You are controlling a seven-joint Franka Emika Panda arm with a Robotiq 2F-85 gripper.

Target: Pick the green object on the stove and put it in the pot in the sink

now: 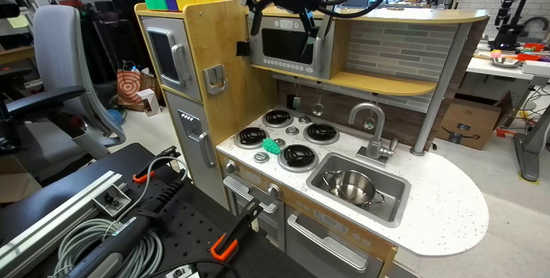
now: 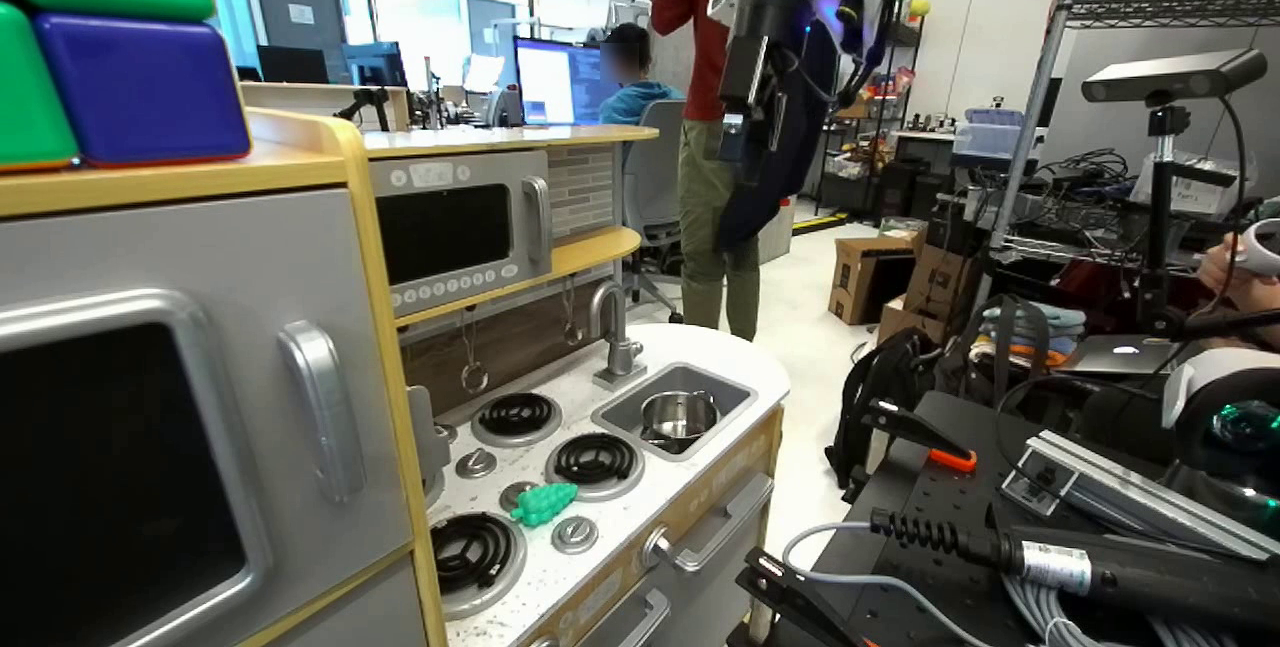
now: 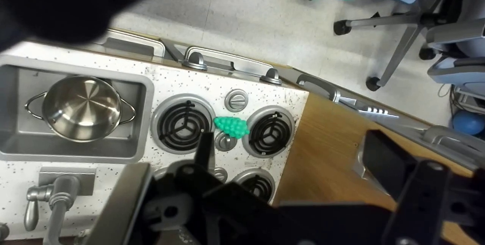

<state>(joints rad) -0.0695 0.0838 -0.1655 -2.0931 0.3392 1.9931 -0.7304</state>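
The green object [image 3: 232,127], knobbly and tapering, lies on the speckled white stove [image 3: 212,89] along the front edge of the worktop [image 1: 442,200], between two coiled black burners [image 3: 184,124], towards the corner against the wood-grain cabinet [image 1: 240,97]. The round, shiny steel pot [image 3: 81,108], with its looped handles, sits in the rectangular metal sink [image 1: 393,196], closer to the rounded end, past which a cardboard box [image 1: 472,119] bears a printed curved arrow. High above the worktop, the black gripper [image 1: 283,28], lettered "OTIQ" where readable, has its jaws wide apart.
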